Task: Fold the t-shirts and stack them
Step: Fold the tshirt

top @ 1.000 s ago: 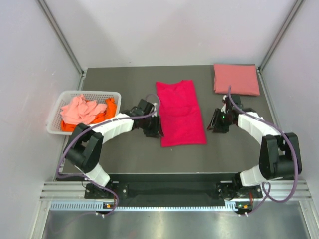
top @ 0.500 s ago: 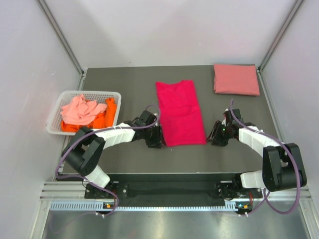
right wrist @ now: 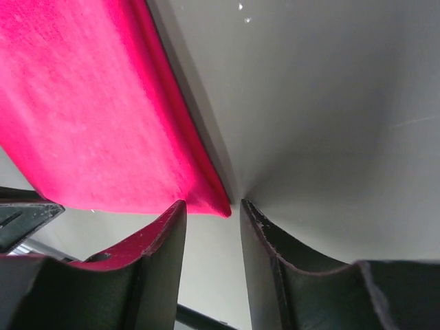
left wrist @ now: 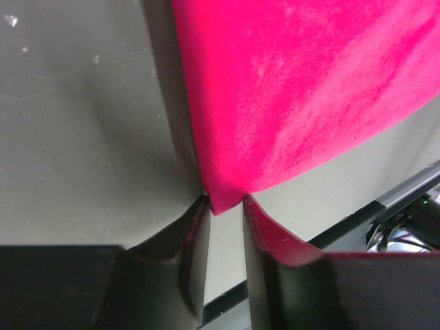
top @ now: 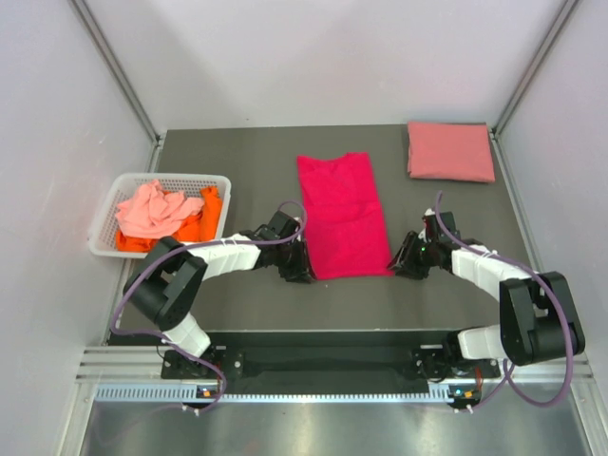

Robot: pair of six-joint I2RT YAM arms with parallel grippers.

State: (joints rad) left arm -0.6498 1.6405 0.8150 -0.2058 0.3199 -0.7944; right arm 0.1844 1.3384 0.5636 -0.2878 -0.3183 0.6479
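Straddling t-shirt (top: 344,217) corners — grippers (left wrist: 225,206) (right wrist: 213,208) agape

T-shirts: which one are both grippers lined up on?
The magenta-red t-shirt, flat mid-table: left gripper and right gripper sit open at its near corners. The salmon t-shirt lies folded far right; coral t-shirt and orange t-shirt sit crumpled in the basket.

Tabletop (top: 237,152): dark grey, matte, with a few small pale specks visible in the wrist views. Three items lie directly on it. A magenta-red t-shirt (top: 342,214) lies flat in the centre, folded into a long rectangle running near to far. A salmon pink t-shirt (top: 450,150), folded square, occupies the far right corner. A white slotted basket (top: 176,178) sits at the left edge.
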